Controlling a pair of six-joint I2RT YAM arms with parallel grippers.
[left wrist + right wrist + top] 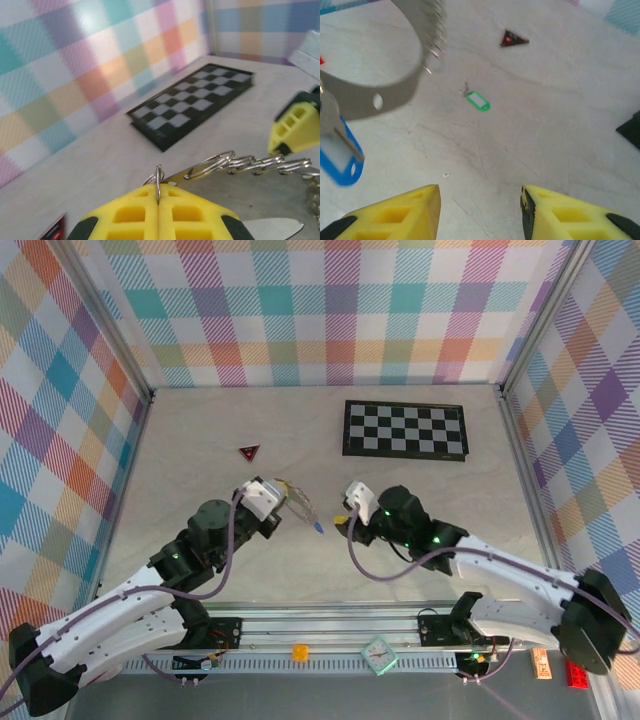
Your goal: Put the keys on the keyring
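Top camera: the left gripper [280,502] holds the keyring [299,503] mid-table. 1 blue key [318,527] dangles at its near end, and the right gripper [343,520] is just beside it.

Left wrist: 2 yellow fingers [130,217] are pressed together, pinching a thin loop of the keyring, with the chain [245,164] trailing right.

Right wrist: the jaws are wide apart with nothing between them. The blue key hangs off the grey band. The green key [478,100] lies flat on the table [560,125], well apart from the ring, with the red triangle [513,39] beyond.
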